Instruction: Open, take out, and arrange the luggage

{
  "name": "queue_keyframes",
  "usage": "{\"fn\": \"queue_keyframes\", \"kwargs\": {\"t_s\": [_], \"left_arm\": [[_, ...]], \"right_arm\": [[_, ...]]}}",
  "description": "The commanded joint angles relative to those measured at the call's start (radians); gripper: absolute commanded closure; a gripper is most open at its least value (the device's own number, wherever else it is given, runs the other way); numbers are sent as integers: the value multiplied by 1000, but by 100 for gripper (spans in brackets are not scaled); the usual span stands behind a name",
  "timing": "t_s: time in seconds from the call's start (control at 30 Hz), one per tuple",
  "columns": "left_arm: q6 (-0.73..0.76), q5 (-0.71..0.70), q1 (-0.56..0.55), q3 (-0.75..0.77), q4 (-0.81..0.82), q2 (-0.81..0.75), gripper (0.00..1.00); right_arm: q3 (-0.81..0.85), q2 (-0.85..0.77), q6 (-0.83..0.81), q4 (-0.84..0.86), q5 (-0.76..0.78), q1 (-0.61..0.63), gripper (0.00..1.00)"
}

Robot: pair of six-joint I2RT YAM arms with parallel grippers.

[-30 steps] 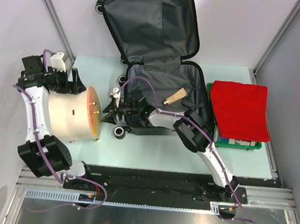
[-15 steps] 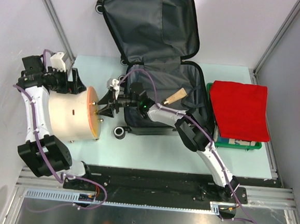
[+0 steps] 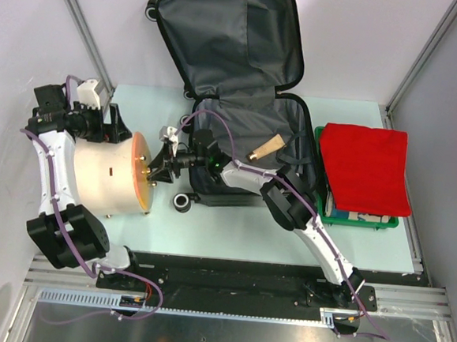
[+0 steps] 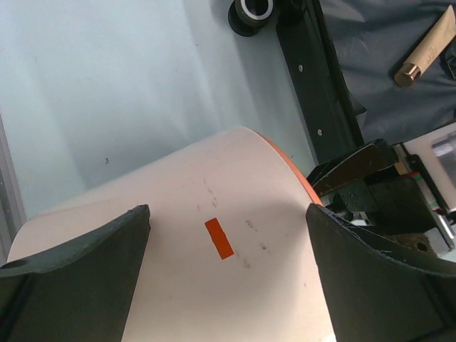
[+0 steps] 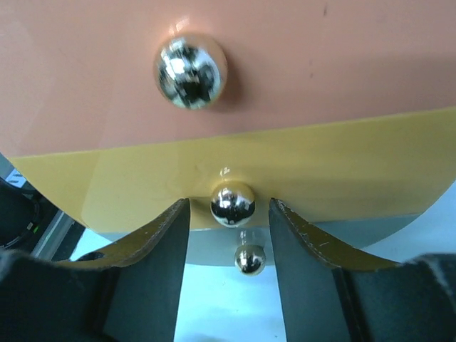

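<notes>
The luggage (image 3: pixel 230 44) lies open at the back centre, its dark grey lining showing; its lower half (image 3: pixel 248 129) holds a beige stick (image 3: pixel 267 149). Left of it a beige cylinder (image 3: pixel 105 179) lies on its side, orange face (image 3: pixel 140 172) toward the luggage. My left gripper (image 3: pixel 111 127) stands open over the cylinder's far side, fingers wide across its beige wall (image 4: pixel 214 285). My right gripper (image 3: pixel 156 168) is open at the orange face, its fingers either side of a chrome ball stud (image 5: pixel 232 204) with gaps on both sides.
A green bin (image 3: pixel 363 219) under a red cloth (image 3: pixel 367 168) stands at the right, beside the luggage. A black luggage wheel (image 3: pixel 182 202) sits near the cylinder's face. More chrome studs (image 5: pixel 189 63) dot the orange face. Metal frame posts rise at both back corners.
My right gripper has moved only slightly at the cylinder's orange face and now brackets a stud. The left arm and cylinder have stayed put.
</notes>
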Motion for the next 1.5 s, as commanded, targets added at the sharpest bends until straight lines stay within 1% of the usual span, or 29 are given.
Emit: {"fn": "queue_keyframes", "kwargs": {"t_s": [0.0, 0.13, 0.17, 0.23, 0.27, 0.4, 0.47, 0.6, 0.7, 0.9, 0.93, 1.0, 1.03, 1.07, 1.1, 1.13, 1.2, 1.23, 1.47], "left_arm": [[-5, 1, -1, -4, -73, 24, 5], [-7, 4, -3, 0, -74, 30, 5], [-8, 5, -3, 0, -74, 28, 5], [-9, 4, -3, -1, -74, 28, 5], [-7, 5, -3, -3, -74, 28, 5], [-4, 2, -3, -3, -73, 27, 5], [-5, 2, -3, -1, -73, 27, 5], [-5, 7, -3, 3, -73, 31, 5], [-5, 9, -3, 6, -73, 31, 5], [-4, 1, -3, 6, -74, 30, 5], [-2, 1, -1, 6, -74, 31, 5], [-1, -5, -1, 6, -73, 31, 5], [1, -5, -1, 6, -74, 31, 5], [1, -8, -3, 8, -73, 35, 6], [4, -10, -1, 9, -73, 36, 6], [4, -11, -3, 10, -73, 38, 6], [5, -11, -1, 14, -74, 44, 6], [5, -11, -3, 16, -74, 45, 6], [5, -11, -1, 36, -74, 65, 6]], "right_arm": [[36, 16, -24, -26, -20, -8, 49], [39, 14, -26, -17, -8, -9, 55], [42, 14, -17, -12, -4, -9, 55], [46, 9, -13, -10, -4, -8, 52], [46, 9, -13, -6, -4, -8, 47], [59, 5, 0, 9, -6, -5, 42], [65, 2, 17, 17, -11, -6, 42], [65, -12, 31, 37, -14, -5, 45], [69, -11, 26, 31, -15, -3, 49], [70, 0, 10, 11, -9, -3, 62], [69, -1, 11, 11, -6, -5, 67], [61, -10, 13, 9, -8, -11, 73], [53, -17, 11, 9, -11, -14, 79], [41, -26, 6, 8, -12, -18, 83], [11, -49, -6, 8, -14, -29, 86], [-9, -59, -12, 8, -17, -37, 93], [-65, -84, -29, 8, -24, -55, 99], [-83, -105, -33, 8, -30, -63, 100], [-192, -194, -78, -24, -50, -104, 100]]}}
